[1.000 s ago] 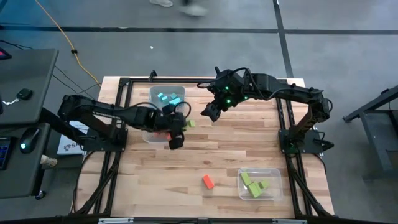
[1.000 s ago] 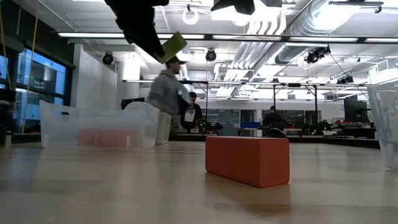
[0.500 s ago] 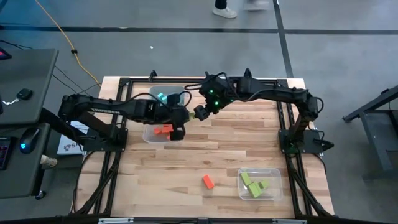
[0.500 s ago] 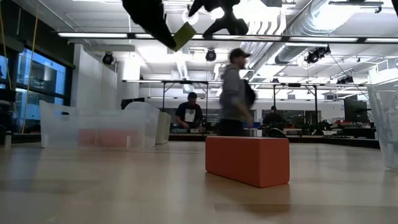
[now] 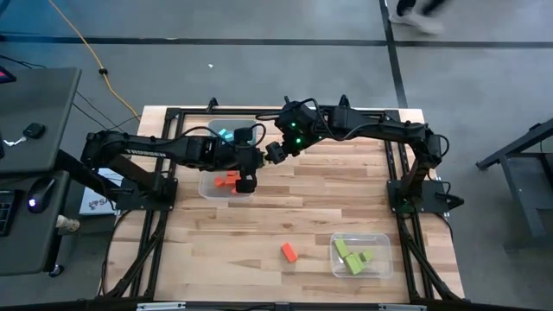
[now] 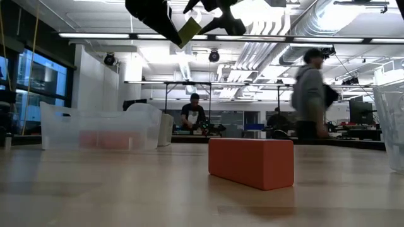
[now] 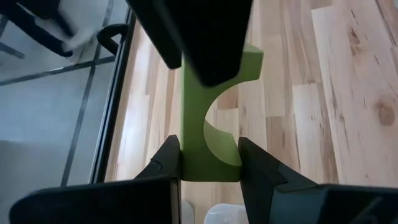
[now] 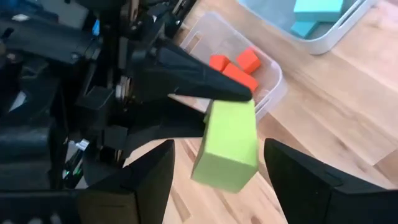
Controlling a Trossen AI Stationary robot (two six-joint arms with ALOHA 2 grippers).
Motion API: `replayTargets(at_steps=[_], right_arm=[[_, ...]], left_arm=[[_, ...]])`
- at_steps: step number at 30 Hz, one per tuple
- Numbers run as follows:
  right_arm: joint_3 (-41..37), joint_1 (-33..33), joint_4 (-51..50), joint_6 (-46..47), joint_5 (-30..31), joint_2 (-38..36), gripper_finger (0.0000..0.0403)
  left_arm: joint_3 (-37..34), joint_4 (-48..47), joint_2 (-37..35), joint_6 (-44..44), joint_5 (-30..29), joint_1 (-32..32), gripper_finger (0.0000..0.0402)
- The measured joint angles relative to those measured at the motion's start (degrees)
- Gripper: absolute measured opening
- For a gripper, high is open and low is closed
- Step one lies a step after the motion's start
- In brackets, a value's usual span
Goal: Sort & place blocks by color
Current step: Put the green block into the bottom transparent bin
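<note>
My left gripper is shut on a green arch block, held high above the table; in the low view the green block shows near the top. My right gripper is open. Its two fingers stand on either side of the block's free end, with a gap showing on both sides. In the high view the left gripper and the right gripper meet over the table's far middle. A red block lies flat on the table. My left gripper pinches one leg end of the arch between its two fingers. The fingers come from the table's left, slanting down. The arch is lifted clear and sticks out ahead of the fingers, with its curved cutout to one side.
A clear bin with red blocks lies under the left arm, with a bin of blue blocks beyond it. A bin with green blocks sits at the near right. People move in the room behind.
My left gripper has risen with the green arch, gone toward the table's far right and rolled. My right gripper has come down and toward the left until its fingers stand around the block's free end. Both have barely moved in the last half second.
</note>
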Motion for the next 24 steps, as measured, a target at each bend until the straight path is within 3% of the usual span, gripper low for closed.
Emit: replayTargets(at_steps=[11,14,19,24], right_arm=[[0.02,0.01,-1.16,2.16,0.61,1.07,0.0231],[0.02,0.00,-0.81,2.42,1.17,1.18,0.0202],[0.02,0.01,-0.68,3.62,1.46,1.19,0.0121],[0.02,-0.04,-0.48,3.41,1.52,1.18,0.0118]], left_arm=[[0.00,2.18,0.00,2.97,-2.34,0.00,0.0067],[0.01,2.17,0.00,2.97,-2.44,0.00,0.0068],[0.00,2.04,0.04,3.08,-3.06,0.00,0.0070],[0.00,2.01,0.04,3.07,-3.14,0.03,0.0071]])
